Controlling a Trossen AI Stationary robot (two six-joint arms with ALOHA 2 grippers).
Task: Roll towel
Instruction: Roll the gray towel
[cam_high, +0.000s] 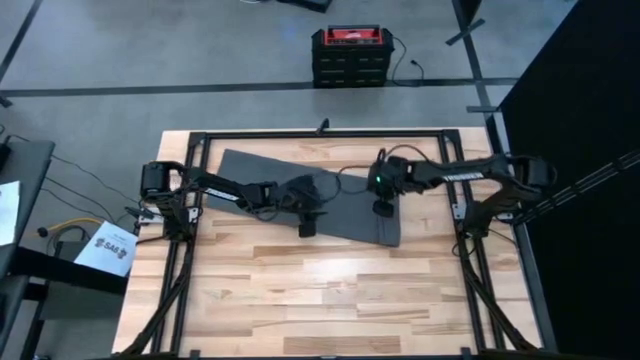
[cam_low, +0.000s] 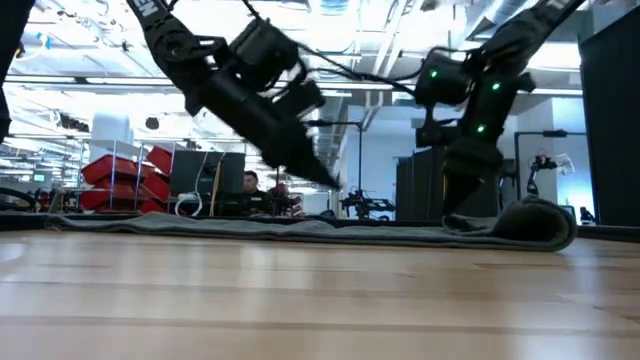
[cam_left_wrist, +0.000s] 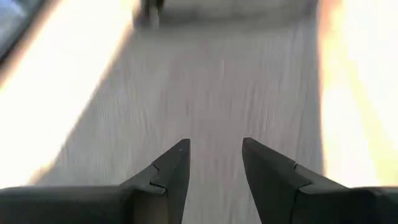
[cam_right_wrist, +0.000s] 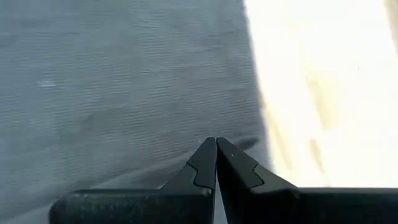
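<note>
The towel is a soft, limp dark grey cloth, light and easily wrinkled; I judge it will drape and sag wherever it is lifted and will not hold a fold by itself. It looks matte, not slippery, so pinched cloth should stay put. The sensible place to take hold is along one short edge, near both corners, so the roll starts straight.

The left gripper hangs just above the cloth with its two fingers apart and nothing between them; the left wrist view shows only grey fabric ahead of it. In the high view the left gripper sits over the middle of the towel. The right gripper has its fingers pressed together, tips down at the cloth close to its side edge, with bare wood just beyond. Whether a thin pinch of fabric is caught between them I cannot tell.

Outward from the grippers, the towel lies spread flat on the wooden table, slanting from about 10 o'clock down to about 4 o'clock. In the low view the end by the right gripper looks bunched into a low hump; the rest lies flat, not yet rolled.
</note>
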